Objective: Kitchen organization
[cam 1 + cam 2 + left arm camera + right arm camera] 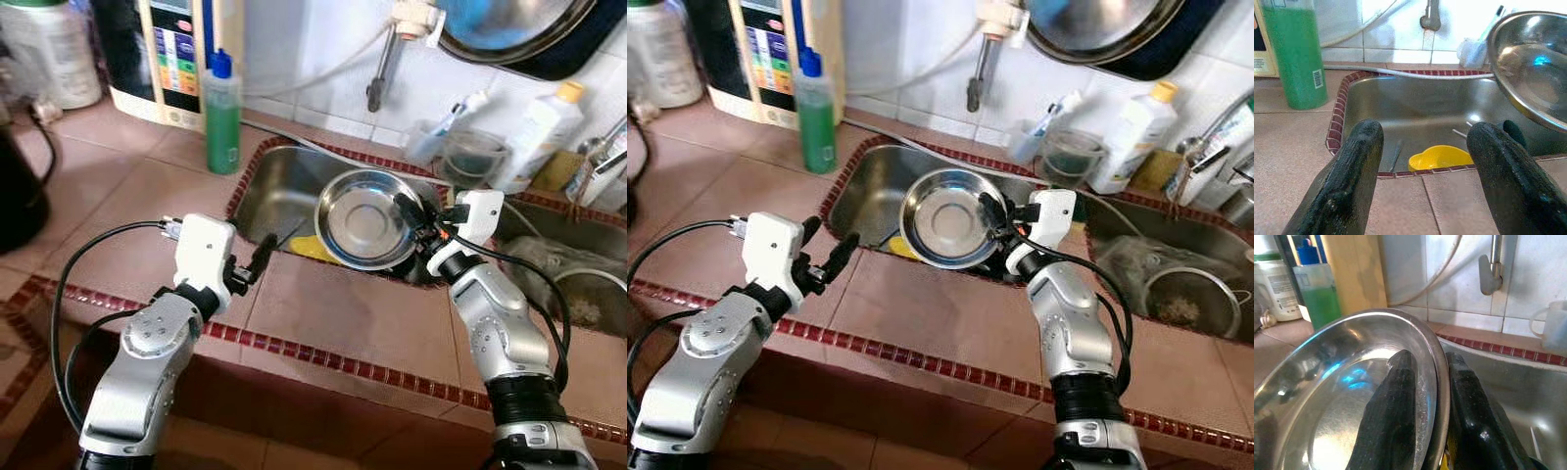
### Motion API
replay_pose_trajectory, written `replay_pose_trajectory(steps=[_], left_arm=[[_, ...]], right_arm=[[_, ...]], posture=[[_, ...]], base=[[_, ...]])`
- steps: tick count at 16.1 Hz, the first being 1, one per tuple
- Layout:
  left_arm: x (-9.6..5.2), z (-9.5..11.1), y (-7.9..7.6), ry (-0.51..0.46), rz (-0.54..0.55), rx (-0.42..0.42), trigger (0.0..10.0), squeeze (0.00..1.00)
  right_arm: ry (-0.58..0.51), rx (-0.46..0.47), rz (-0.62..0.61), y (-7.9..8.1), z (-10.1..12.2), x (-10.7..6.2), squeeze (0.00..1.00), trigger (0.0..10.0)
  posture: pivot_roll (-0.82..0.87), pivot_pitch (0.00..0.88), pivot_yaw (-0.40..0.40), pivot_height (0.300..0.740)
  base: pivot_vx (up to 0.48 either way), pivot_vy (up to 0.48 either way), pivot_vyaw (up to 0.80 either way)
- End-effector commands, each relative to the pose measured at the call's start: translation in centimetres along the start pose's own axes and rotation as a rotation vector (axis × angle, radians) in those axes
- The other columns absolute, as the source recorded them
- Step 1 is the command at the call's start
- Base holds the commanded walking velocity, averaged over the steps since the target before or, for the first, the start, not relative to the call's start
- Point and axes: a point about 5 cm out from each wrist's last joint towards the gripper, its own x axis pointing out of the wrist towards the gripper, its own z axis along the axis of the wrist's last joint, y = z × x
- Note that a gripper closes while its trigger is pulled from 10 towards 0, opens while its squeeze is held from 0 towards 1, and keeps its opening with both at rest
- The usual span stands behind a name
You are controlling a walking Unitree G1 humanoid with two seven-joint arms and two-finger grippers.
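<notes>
Left gripper point(257, 260) over tiled counter point(333, 318), fingers spread wide, gripping nothing. Right gripper point(1431, 406) pinched onto rim of steel bowl point(366, 219), one finger inside, one outside, bowl tilted above sink point(269, 191). Yellow item point(1440, 157) in sink; green bottle point(222, 113) beside it.

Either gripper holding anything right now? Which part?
Right gripper holds the steel bowl by its rim, one finger inside and one outside, tilted over the sink. Left gripper is open, holding nothing.
</notes>
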Motion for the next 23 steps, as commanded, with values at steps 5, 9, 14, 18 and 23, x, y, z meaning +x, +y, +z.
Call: replay_pose_trajectory(steps=[5, 9, 14, 18, 23], left_arm=[[-0.05, 0.39, -0.68, -0.022, -0.034, 0.007, 10.0, 0.00], [-0.08, 0.44, -0.81, -0.026, -0.045, 0.007, 10.0, 0.00], [-0.14, 0.55, -1.04, -0.037, -0.059, 0.021, 10.0, 0.00], [-0.19, 0.56, -1.14, -0.039, -0.064, 0.027, 10.0, 0.00], [-0.19, 0.44, -1.52, -0.022, -0.054, 0.018, 10.0, 0.00]], right_arm=[[-0.027, -0.011, 0.001, -0.44, 0.67, -0.02, 0.00, 10.0], [-0.026, -0.011, 0.008, -0.43, 0.62, -0.02, 0.00, 10.0], [-0.025, -0.015, 0.010, -0.40, 0.59, 0.01, 0.00, 10.0], [-0.023, -0.014, 0.014, -0.38, 0.54, 0.00, 0.00, 10.0], [-0.003, 0.006, -0.006, -0.41, 0.22, 0.10, 0.00, 10.0]], posture=[[0.04, 0.015, -0.142, 0.740], [0.04, 0.016, -0.143, 0.740], [0.04, 0.016, -0.143, 0.740], [0.04, 0.015, -0.146, 0.740], [0.04, 0.016, -0.145, 0.740]], base=[[0.000, 0.000, 0.00], [0.127, 0.000, 0.00], [0.355, 0.000, 0.00], [0.423, 0.000, 0.00], [0.080, 0.000, 0.00]])
